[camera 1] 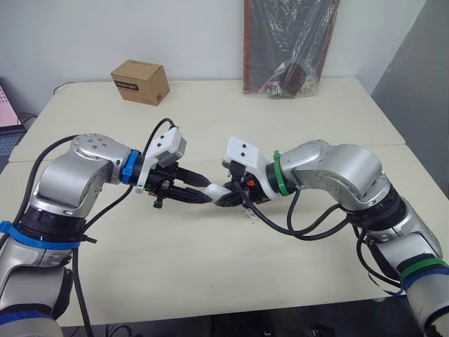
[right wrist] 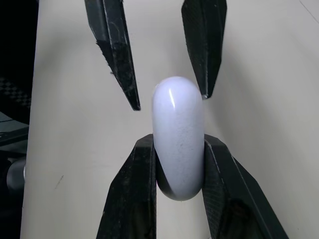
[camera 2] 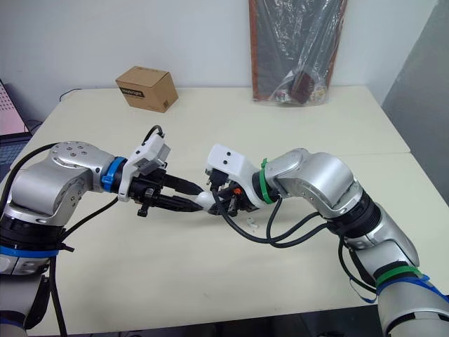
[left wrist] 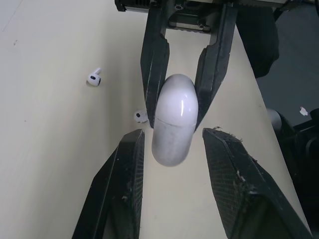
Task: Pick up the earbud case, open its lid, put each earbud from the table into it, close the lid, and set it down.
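Your right gripper [right wrist: 178, 144] is pinching the white earbud case [left wrist: 173, 107] by its sides, holding it up over the table [camera 1: 210, 281] between the two arms. The left gripper [left wrist: 174, 135] has its jaws spread, one finger on each side of the case's free end, not touching it as far as I can tell. The lid looks shut, and you can see the seam running across the shell in the left wrist view.

For the opening I'd work one left fingertip at that seam and lever the lid up, rather than squeezing the whole shell. It's glossy and rounded, so it'll probably slip or twist in the right jaws if you push sideways. Keep the right grip firm and go slow.

Both earbuds [left wrist: 93, 77] [left wrist: 140, 116] are lying on the table below.

Writing: the cardboard box [camera 1: 140, 81] at the back has a dark printed strip, too small to read. No logo visible on the case.
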Robot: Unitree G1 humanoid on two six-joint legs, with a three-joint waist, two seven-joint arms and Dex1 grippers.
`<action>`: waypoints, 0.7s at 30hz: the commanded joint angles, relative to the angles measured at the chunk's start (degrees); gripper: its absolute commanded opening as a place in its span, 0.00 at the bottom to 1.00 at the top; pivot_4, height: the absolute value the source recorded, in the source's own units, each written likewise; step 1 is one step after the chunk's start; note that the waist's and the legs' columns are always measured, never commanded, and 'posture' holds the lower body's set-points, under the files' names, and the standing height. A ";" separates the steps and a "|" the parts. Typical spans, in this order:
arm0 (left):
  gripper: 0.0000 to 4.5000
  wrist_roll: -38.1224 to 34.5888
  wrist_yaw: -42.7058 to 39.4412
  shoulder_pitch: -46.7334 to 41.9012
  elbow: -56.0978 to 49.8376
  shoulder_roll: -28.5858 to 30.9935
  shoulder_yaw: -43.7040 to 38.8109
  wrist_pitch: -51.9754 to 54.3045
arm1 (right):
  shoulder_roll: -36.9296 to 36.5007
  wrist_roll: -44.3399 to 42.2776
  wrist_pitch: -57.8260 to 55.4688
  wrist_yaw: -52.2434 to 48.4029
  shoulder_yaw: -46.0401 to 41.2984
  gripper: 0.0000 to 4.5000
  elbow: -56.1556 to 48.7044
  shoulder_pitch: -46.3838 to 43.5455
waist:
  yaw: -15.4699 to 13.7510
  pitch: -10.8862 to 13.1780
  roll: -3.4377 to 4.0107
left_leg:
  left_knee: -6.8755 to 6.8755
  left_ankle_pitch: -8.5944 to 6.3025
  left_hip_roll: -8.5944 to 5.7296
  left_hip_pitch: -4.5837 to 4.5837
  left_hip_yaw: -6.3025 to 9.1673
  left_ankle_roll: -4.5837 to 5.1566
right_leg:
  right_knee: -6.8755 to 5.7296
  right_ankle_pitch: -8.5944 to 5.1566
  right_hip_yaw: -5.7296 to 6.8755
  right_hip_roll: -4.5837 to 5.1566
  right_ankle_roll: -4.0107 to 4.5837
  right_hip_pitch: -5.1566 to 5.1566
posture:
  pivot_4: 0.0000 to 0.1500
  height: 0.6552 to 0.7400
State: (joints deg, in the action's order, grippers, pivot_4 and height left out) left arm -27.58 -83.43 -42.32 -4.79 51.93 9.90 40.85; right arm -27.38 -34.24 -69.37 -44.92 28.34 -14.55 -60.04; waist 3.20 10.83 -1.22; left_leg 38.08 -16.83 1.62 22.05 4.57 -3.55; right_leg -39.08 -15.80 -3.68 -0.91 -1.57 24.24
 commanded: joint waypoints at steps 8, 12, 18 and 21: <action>0.34 -0.63 -1.41 0.09 -2.41 0.02 0.59 -0.29 | 1.08 1.08 0.59 -1.65 -1.65 0.18 -1.78 -2.43 | 0.01 0.00 0.00 | 0.02 0.00 0.00 0.00 0.01 0.00 | -0.03 0.00 0.01 0.00 0.00 0.00 | 1.00 1.00; 0.17 -0.92 -1.48 0.15 -2.55 0.16 0.43 0.41 | 1.20 1.66 0.49 -2.31 -1.66 0.18 -1.96 -2.44 | 0.01 0.00 0.00 | 0.02 0.00 0.00 -0.01 0.01 0.00 | -0.02 0.00 0.02 0.01 0.00 -0.01 | 1.00 1.00; 0.17 -0.94 -1.40 0.42 -3.04 0.18 0.43 0.49 | 1.51 2.28 0.86 -2.96 -1.47 0.18 -1.74 -2.61 | 0.01 0.00 0.00 | 0.03 0.00 0.00 -0.01 0.01 0.00 | -0.04 0.00 0.01 0.00 0.00 -0.01 | 1.00 1.00; 0.17 -1.04 -1.38 0.52 -3.19 0.16 0.40 0.57 | 1.66 2.44 0.94 -3.07 -1.50 0.18 -1.69 -2.60 | 0.01 0.00 0.00 | 0.03 0.00 0.00 -0.01 0.01 0.00 | -0.04 0.00 0.01 0.01 0.00 -0.01 | 1.00 1.00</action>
State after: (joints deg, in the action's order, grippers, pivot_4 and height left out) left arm -27.53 -84.58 -41.85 -6.32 52.17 10.93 40.97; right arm -26.42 -32.54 -69.56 -48.40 28.29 -14.60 -60.86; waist 3.21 10.83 -1.22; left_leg 38.11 -16.82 1.62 22.04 4.59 -3.55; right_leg -39.12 -15.80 -3.67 -0.90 -1.57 24.24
